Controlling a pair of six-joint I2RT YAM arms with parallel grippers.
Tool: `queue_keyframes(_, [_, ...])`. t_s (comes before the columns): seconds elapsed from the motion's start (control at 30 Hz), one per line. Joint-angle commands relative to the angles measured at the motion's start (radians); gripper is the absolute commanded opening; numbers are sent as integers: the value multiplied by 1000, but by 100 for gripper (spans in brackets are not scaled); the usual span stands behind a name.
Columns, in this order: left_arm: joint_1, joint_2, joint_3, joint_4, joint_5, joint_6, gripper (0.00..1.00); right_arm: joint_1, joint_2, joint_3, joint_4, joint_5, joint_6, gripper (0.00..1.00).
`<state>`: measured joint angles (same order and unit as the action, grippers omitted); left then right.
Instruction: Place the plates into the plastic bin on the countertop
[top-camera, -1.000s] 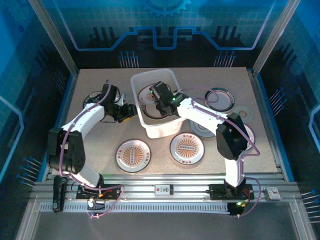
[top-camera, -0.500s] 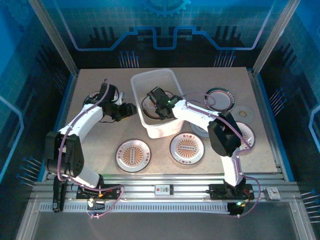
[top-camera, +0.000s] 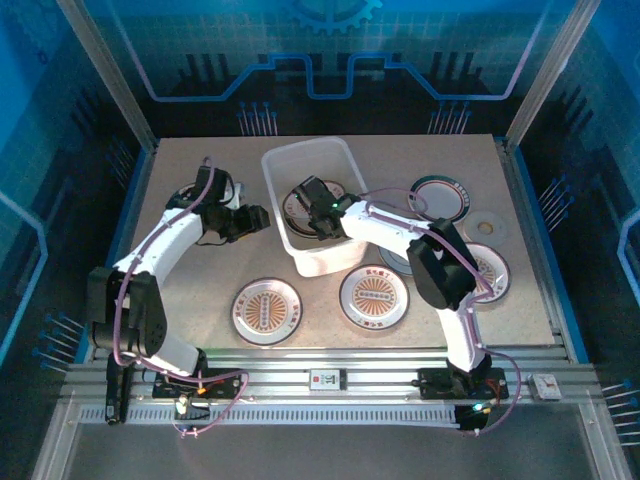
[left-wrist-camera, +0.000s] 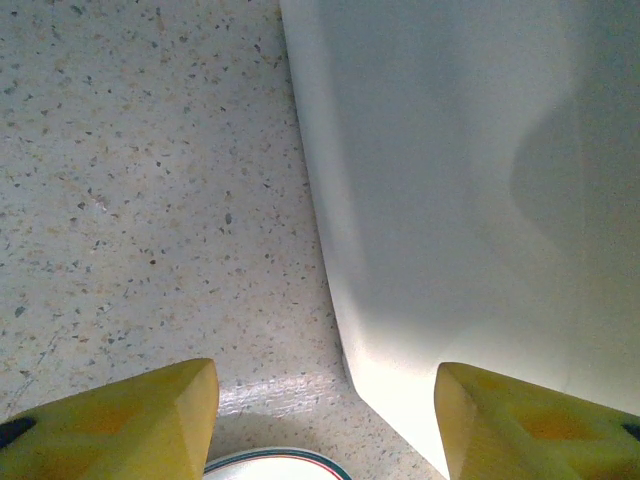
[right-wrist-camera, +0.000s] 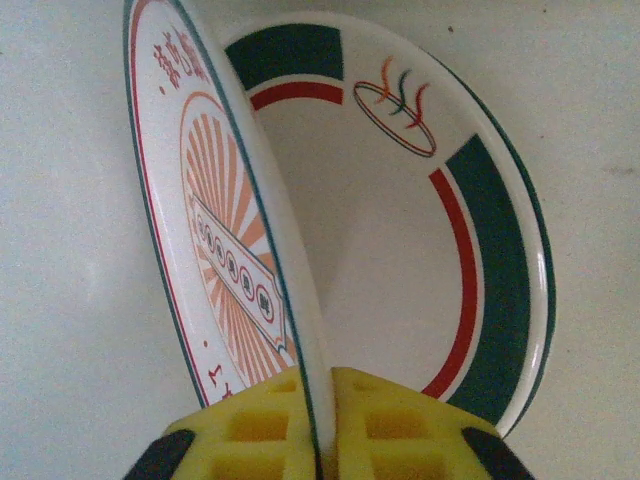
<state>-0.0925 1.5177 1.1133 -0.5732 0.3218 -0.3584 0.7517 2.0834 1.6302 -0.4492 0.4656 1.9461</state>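
Observation:
The plastic bin (top-camera: 305, 146) stands at the back centre of the countertop (top-camera: 200, 270). My right gripper (top-camera: 312, 207) is inside it, shut on the rim of a plate (right-wrist-camera: 215, 250) with an orange sunburst centre, held on edge. Behind it another plate (right-wrist-camera: 420, 230) with green and red rim bands lies on the bin floor. My left gripper (top-camera: 262, 217) is open just left of the bin, low over the countertop (left-wrist-camera: 150, 180). Its yellow fingers (left-wrist-camera: 130, 420) are beside the bin's outer wall (left-wrist-camera: 470, 200), and a plate rim (left-wrist-camera: 275, 467) shows below them.
Two orange-centred plates (top-camera: 267, 311) (top-camera: 373, 296) lie near the front. A dark-rimmed plate (top-camera: 439, 198) sits back right, more plates (top-camera: 490, 268) lie under the right arm, one (top-camera: 190, 195) under the left arm. A thin pale disc (top-camera: 487, 228) lies at the right.
The right gripper has carried its plate a little left and lower inside the bin, its elbow swinging left. The left gripper has edged slightly to the left.

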Motion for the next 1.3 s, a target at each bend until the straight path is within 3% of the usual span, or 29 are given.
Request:
queue_keyframes(0.0, [13, -37, -9, -38, -21, 24, 60, 0, 16, 15, -34, 15, 1, 14])
queue_keyframes(0.07, [17, -40, -13, -39, -21, 22, 60, 0, 3, 1, -40, 19, 0, 17])
queue_keyframes(0.37, [20, -39, -12, -50, -31, 16, 61, 2, -23, -20, -45, -2, -29, 57])
queue_keyframes(0.47, [22, -47, -13, -60, -47, 15, 61, 3, -36, -23, -44, 4, -47, 59])
queue_keyframes(0.6, [26, -59, -20, -68, -60, 5, 61, 9, -65, -32, -55, 14, -75, 69])
queue_keyframes(0.83, [30, -68, -28, -76, -63, -21, 62, 21, -83, 4, -145, 21, -148, 98])
queue_keyframes(1.07, [30, -105, -39, -93, -89, -48, 63, 20, -124, -56, -52, 0, -182, 100])
queue_keyframes(1.27, [36, -166, -76, -137, -125, -72, 63, 26, -236, -130, 108, 24, -408, 99])
